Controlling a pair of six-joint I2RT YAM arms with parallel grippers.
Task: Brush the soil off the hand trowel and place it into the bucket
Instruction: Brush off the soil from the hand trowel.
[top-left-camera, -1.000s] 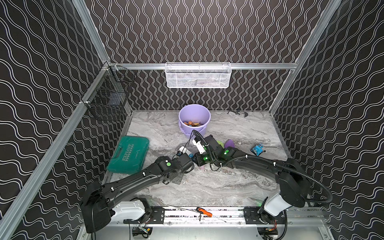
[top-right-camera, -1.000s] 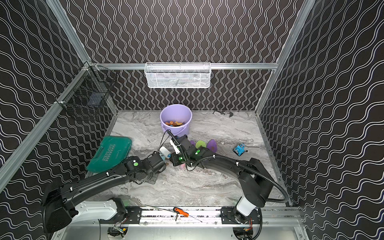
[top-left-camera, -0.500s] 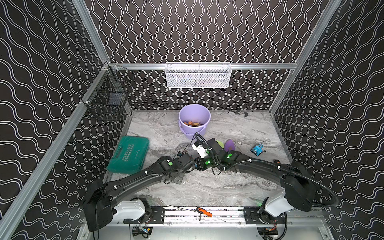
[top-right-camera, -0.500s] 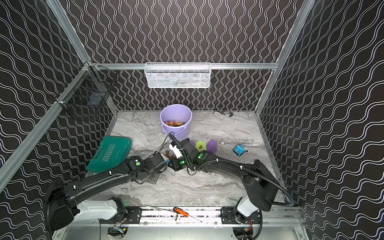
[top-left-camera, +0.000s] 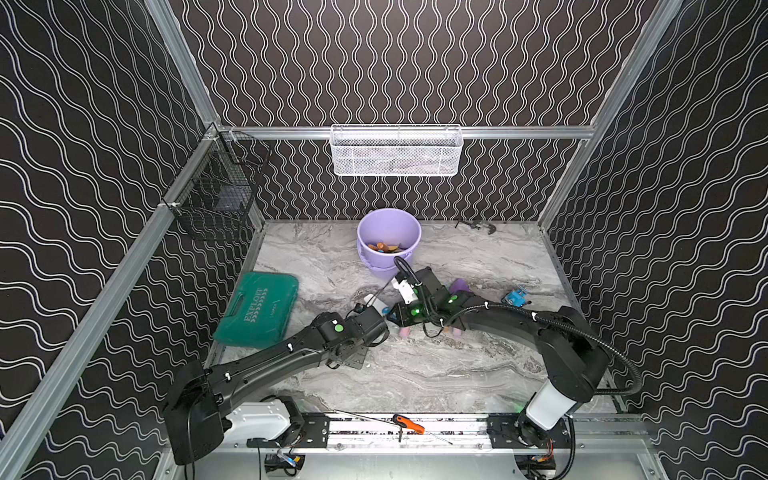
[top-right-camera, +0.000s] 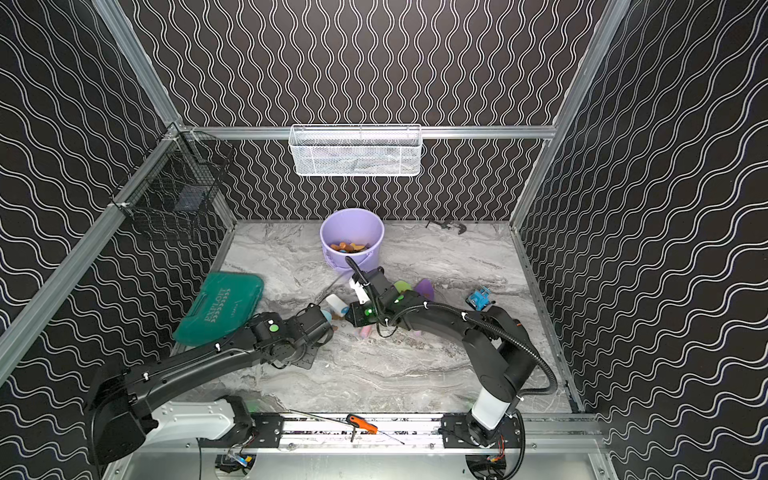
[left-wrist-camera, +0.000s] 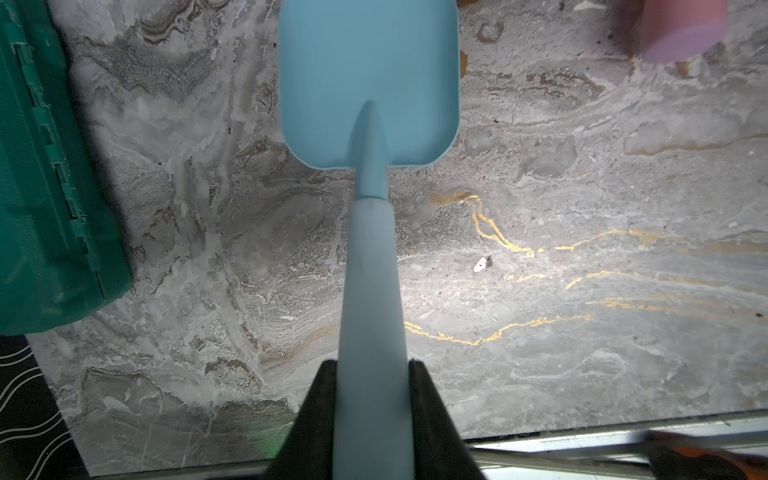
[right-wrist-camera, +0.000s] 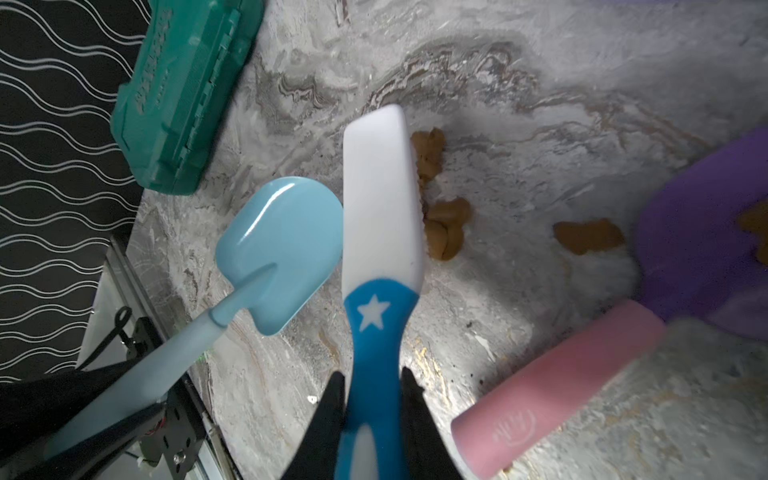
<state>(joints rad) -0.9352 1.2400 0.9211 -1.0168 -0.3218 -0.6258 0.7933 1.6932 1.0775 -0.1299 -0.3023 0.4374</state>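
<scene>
Pale-blue plastic, the hand trowel (left-wrist-camera: 370, 232) is held out above the bench (left-wrist-camera: 582, 374) by the left gripper (left-wrist-camera: 372, 368), whose jaws are closed on the lower end of its handle. The blade face shown in both wrist views looks clean, with no brown crumbs on it; its other face is hidden. The right gripper (right-wrist-camera: 372, 374) is clamped on the blue-and-white brush (right-wrist-camera: 380, 232), which is seen from its back, so the bristles are out of sight. The brush head sits just beside the blade's edge, and I cannot tell whether the two are touching. Several clumps of soil (right-wrist-camera: 446, 232) lie on the bench on the far side of the brush from the blade. More soil lies by a purple trowel (right-wrist-camera: 698, 232), which rests on the bench next to a pink handle (right-wrist-camera: 557, 386). Judging from this, the brushing of the blue trowel is done or nearly so. The second half of the task is not yet begun. The bucket (top-left-camera: 388, 222) stands upright at the back of the bench, well apart from both grippers, with some orange and brown pieces already in its bottom. What seems left is a last check of the hidden face, then carrying the trowel over the rim and letting it go inside.
</scene>
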